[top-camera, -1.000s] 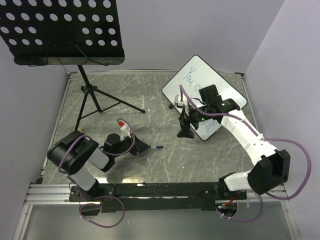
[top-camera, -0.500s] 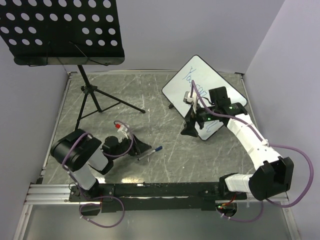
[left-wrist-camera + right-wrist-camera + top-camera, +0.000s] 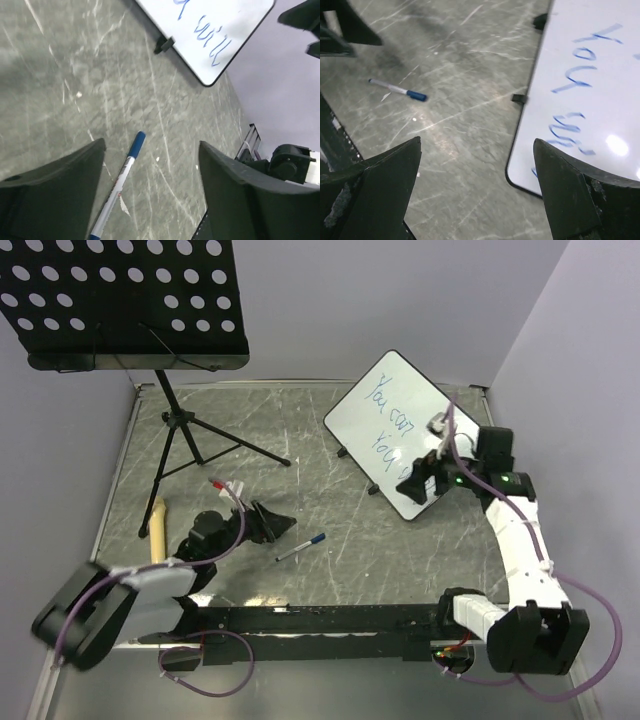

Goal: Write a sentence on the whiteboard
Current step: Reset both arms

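Observation:
The whiteboard stands tilted at the back right of the table, with the sentence in blue marker in two lines; its end shows in the left wrist view. A blue-capped marker pen lies loose on the table. My left gripper is open just left of the pen, nothing between its fingers. My right gripper hangs open over the whiteboard's near corner, and the pen lies far off to its left. Part of the lower line is hidden behind the right arm.
A black perforated music-stand tray looms at the back left, its tripod legs spread on the table. A tan stick lies near the left edge. Walls close in at the back and right; the arms' rail runs along the near edge.
My left gripper has opened and let go of the pen, which now lies on the table; that arm has drawn back left. The right gripper has moved right, uncovering more of the writing.

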`<state>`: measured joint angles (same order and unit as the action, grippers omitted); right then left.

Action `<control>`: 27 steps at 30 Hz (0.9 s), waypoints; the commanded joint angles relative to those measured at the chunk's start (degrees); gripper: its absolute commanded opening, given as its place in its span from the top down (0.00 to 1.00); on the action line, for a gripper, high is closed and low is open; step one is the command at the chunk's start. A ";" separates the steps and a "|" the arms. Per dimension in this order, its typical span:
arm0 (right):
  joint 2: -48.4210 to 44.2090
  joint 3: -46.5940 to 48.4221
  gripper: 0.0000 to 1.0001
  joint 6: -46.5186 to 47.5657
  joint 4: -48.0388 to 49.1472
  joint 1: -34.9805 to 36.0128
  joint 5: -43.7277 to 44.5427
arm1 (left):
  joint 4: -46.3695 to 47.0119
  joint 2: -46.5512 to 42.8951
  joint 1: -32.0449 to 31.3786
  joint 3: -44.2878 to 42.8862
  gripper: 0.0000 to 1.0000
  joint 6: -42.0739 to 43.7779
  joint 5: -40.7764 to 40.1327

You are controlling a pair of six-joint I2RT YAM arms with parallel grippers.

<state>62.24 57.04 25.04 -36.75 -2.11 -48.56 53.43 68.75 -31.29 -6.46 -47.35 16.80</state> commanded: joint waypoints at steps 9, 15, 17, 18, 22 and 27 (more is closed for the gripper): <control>-3.18 -4.39 0.00 -2.98 -1.13 -17.92 -2.95 | -36.54 -31.39 0.79 -8.21 0.02 4.28 -9.42; -3.26 -4.13 0.00 -2.80 -1.31 -21.70 -3.65 | -42.51 -33.68 0.70 -11.99 0.01 4.38 -8.27; -4.48 -3.69 0.00 -2.71 -1.74 -22.50 -4.27 | -44.63 -35.17 0.79 -14.27 0.01 4.99 -9.14; -4.84 -3.51 0.00 -4.11 -1.40 -23.37 -3.83 | -45.68 -35.52 0.70 -15.24 0.01 5.51 -9.50; -5.81 0.25 0.00 -4.56 -3.94 -25.57 -4.70 | -51.48 -36.93 0.79 -20.07 0.00 7.09 -10.47; -7.83 3.51 0.00 -7.89 -3.33 -26.46 -3.75 | -61.33 -36.23 0.79 -28.86 0.00 13.32 -16.26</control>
<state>57.36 55.70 20.64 -40.36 -27.90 -51.64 0.23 32.58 -30.76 -29.04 -39.79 5.67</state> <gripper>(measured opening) 0.998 0.994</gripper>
